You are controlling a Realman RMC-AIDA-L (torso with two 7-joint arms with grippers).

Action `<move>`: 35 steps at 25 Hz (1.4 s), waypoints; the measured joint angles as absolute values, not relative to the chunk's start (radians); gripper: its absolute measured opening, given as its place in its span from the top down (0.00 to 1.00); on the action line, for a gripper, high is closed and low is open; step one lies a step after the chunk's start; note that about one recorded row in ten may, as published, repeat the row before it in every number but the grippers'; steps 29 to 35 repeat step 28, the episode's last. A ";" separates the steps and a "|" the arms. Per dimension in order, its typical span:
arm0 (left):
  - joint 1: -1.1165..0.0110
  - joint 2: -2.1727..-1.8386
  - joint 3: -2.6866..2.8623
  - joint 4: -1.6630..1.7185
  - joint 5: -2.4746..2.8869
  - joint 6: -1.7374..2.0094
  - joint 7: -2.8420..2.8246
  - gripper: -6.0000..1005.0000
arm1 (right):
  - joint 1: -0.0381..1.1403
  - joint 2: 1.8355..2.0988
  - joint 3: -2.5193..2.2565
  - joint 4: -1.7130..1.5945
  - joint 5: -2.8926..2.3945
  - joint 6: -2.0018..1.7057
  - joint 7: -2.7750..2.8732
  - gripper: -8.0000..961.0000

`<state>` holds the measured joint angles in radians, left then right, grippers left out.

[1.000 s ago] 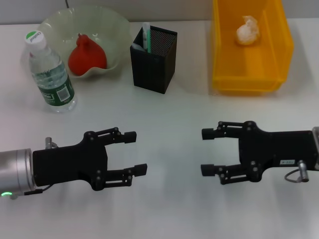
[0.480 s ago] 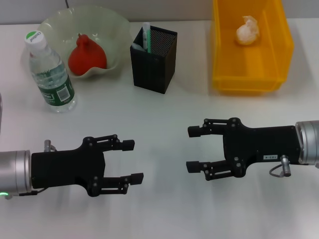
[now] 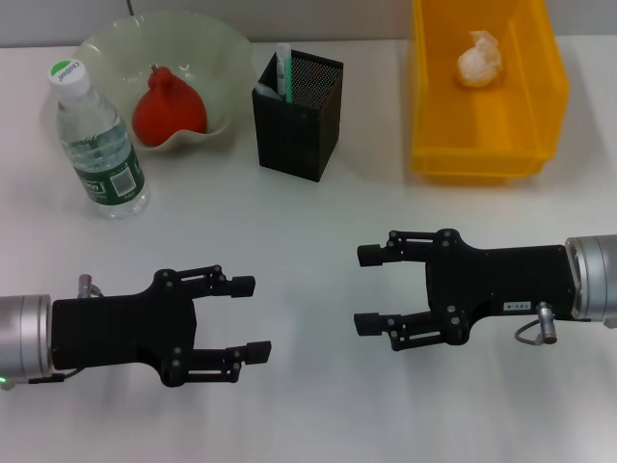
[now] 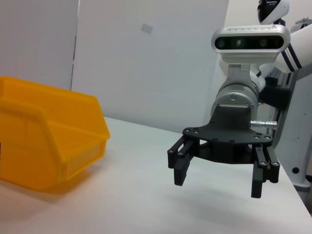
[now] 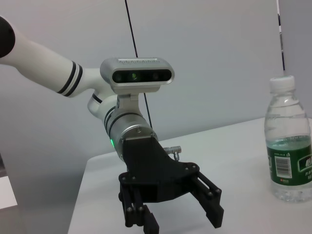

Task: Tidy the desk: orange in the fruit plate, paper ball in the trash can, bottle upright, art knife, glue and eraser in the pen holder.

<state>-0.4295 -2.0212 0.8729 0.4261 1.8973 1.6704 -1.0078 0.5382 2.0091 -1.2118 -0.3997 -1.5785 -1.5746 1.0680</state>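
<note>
A red-orange fruit (image 3: 169,104) lies in the glass fruit plate (image 3: 224,46) at the back left. The water bottle (image 3: 96,145) stands upright beside the plate; it also shows in the right wrist view (image 5: 287,141). The black mesh pen holder (image 3: 294,121) holds a white-and-green item (image 3: 282,69); its other contents are hidden. The paper ball (image 3: 479,58) lies in the yellow bin (image 3: 482,159). My left gripper (image 3: 250,318) is open and empty over bare table at the front left. My right gripper (image 3: 367,289) is open and empty at the front right, facing it.
The white table (image 3: 318,405) carries all of these. The yellow bin (image 4: 48,141) also shows in the left wrist view, with my right gripper (image 4: 222,170) to the right of it. The right wrist view shows my left gripper (image 5: 170,214).
My left gripper has drawn back toward the front left. My right gripper has moved left toward the table's middle. Both stay open and empty.
</note>
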 joint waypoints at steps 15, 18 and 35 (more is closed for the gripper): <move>-0.426 -2.021 0.879 0.427 1.898 1.670 -1.001 0.22 | 0.535 2.010 -1.209 -0.401 -1.579 -1.583 1.069 0.16; -0.426 -2.023 0.880 0.426 1.898 1.668 -1.000 0.22 | 0.532 2.009 -1.209 -0.400 -1.579 -1.584 1.069 0.16; -0.426 -2.026 0.880 0.426 1.898 1.663 -0.999 0.22 | 0.536 2.006 -1.209 -0.397 -1.578 -1.592 1.072 0.16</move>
